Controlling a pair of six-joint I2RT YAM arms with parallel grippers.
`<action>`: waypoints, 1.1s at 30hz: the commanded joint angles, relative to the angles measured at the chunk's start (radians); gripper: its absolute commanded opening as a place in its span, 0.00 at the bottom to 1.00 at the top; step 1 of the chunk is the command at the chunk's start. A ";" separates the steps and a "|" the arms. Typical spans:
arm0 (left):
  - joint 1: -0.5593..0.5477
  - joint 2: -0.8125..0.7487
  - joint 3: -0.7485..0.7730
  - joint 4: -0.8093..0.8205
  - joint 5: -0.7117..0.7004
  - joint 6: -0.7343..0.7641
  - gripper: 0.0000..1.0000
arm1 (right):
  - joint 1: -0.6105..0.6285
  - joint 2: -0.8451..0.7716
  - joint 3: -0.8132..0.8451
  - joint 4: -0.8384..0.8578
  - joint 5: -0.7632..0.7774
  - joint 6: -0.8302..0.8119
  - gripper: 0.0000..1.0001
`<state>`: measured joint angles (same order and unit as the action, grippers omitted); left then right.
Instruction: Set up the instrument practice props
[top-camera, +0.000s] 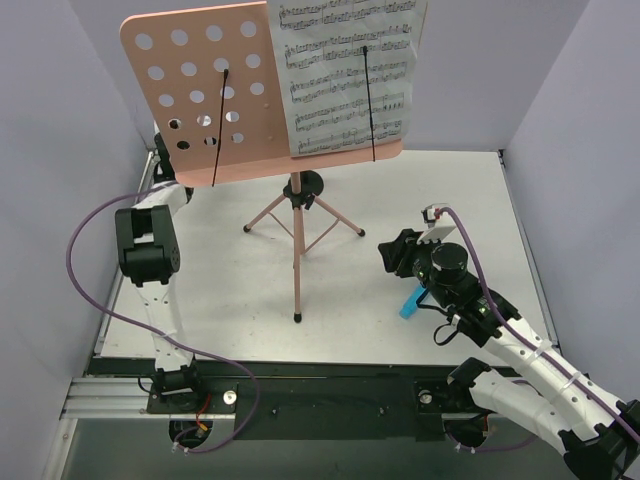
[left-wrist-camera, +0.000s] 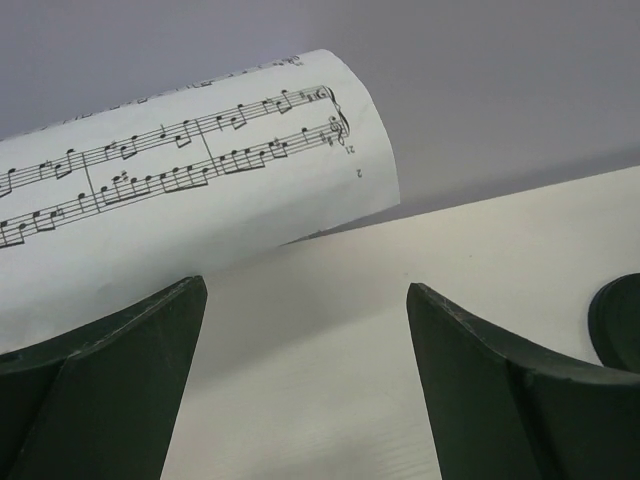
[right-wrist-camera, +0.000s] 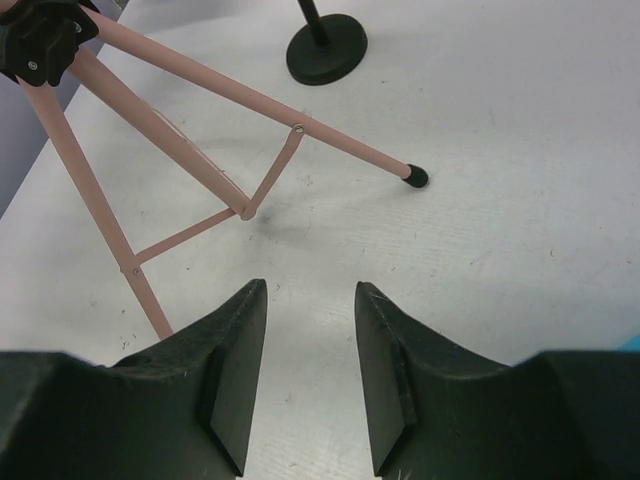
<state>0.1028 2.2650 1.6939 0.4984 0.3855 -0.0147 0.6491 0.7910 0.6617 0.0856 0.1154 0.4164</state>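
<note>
White sheet-music page (left-wrist-camera: 200, 225) marked 2, left tool (left-wrist-camera: 306, 292) released, right tool (right-wrist-camera: 310, 300) parted, empty

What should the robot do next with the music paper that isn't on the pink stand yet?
Probably ease the left jaws forward to pinch the loose page. They stand wide open and empty, with the curled page just ahead. The left half of the pink desk is bare, while its right half already holds the other page.
</note>
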 joint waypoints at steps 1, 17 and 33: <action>-0.052 -0.021 0.067 -0.127 -0.095 0.284 0.92 | 0.004 0.005 0.026 0.029 -0.002 -0.002 0.36; -0.014 -0.030 -0.120 0.133 -0.059 -0.238 0.92 | 0.004 0.033 0.022 0.049 -0.023 0.018 0.36; 0.089 0.096 -0.373 0.920 0.148 -0.979 0.91 | 0.007 -0.003 -0.010 0.054 -0.025 0.039 0.36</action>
<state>0.1768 2.3325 1.3716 1.1774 0.4999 -0.8238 0.6495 0.8070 0.6613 0.0944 0.0963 0.4446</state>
